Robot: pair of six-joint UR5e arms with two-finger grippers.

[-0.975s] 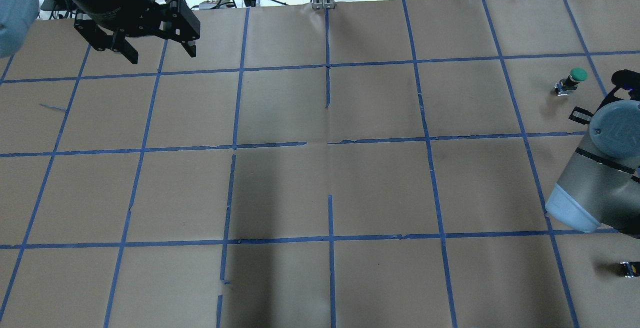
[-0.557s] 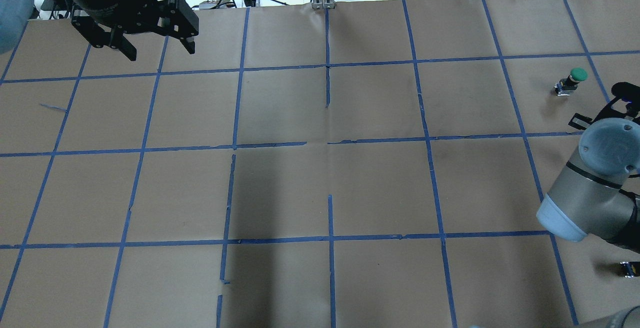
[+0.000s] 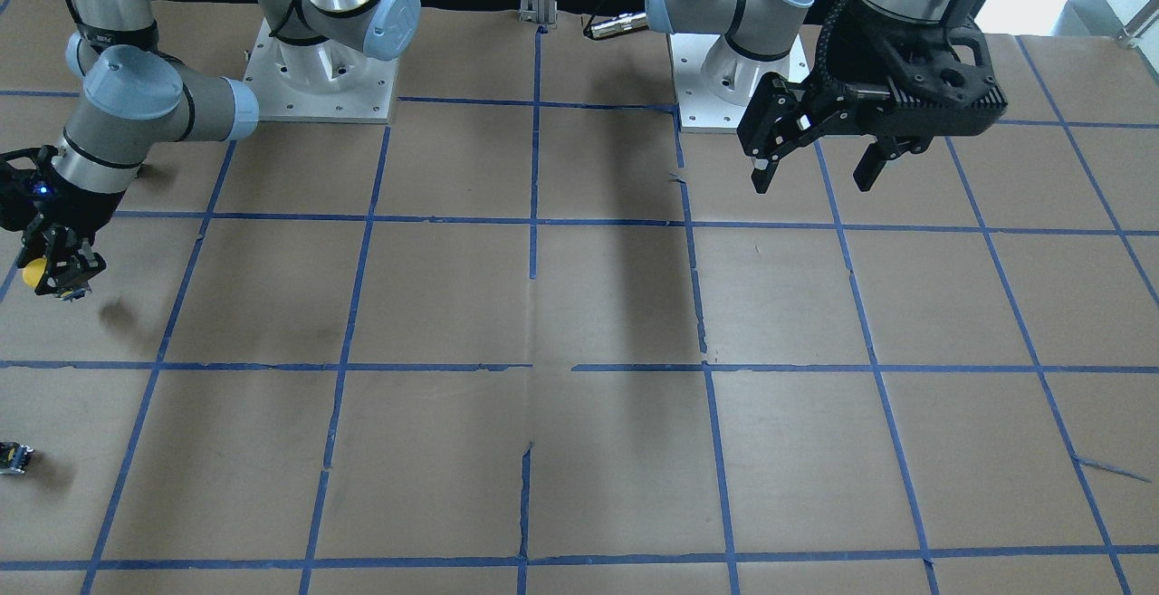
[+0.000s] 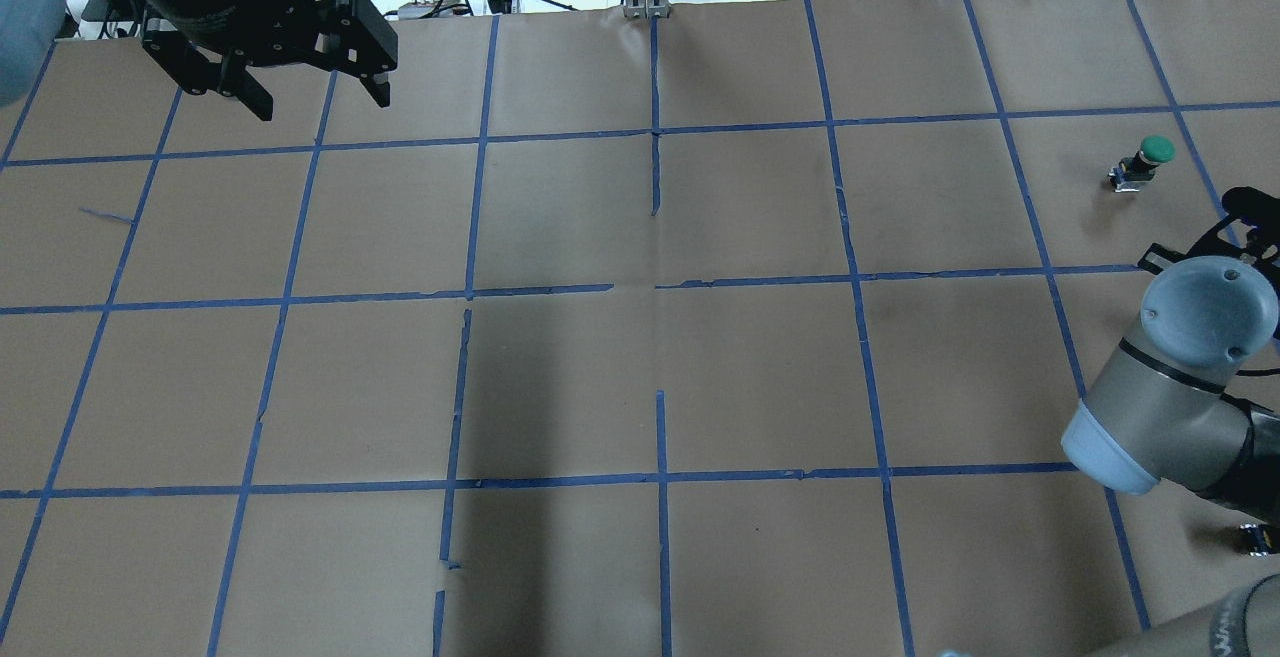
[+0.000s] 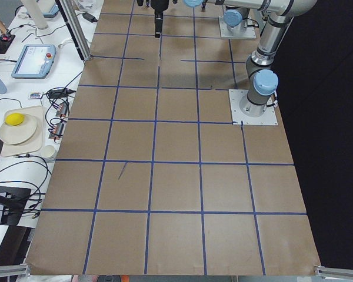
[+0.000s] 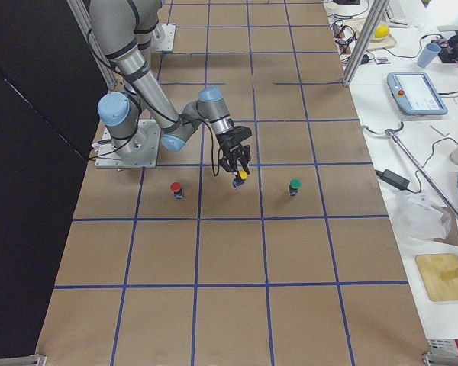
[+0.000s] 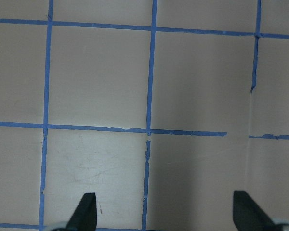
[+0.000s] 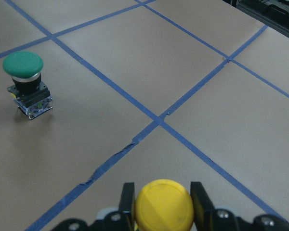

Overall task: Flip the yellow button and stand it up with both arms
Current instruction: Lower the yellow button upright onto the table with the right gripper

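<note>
Brown paper surface (image 4: 760, 377), ruled into squares by blue tape, with both arms over it.

Step in hand, as judged: the carry after pick-up. The yellow button (image 8: 164, 208) is in the right gripper (image 3: 58, 271) and looks clear of the surface, since a separate shadow lies beside it in the front-facing view.

Next move, as judged: a lowering and opening of the right gripper to set the button down, while the left gripper (image 4: 322, 107) stays up and apart.

Right jaws: drawn in on the button, with one finger showing on each side of the yellow cap. The cap faces the right wrist camera and hides the body, so whether the grip is on cap or body cannot be told.

Outward from these jaws, a green-capped button (image 8: 26, 82) stands upright, near but apart. In the right side view a red-capped button (image 6: 176, 188) stands on the gripper's other side, also apart.

Left jaws: spread wide, holding and touching nothing, above the paper on the robot's left side and well apart from the button.
</note>
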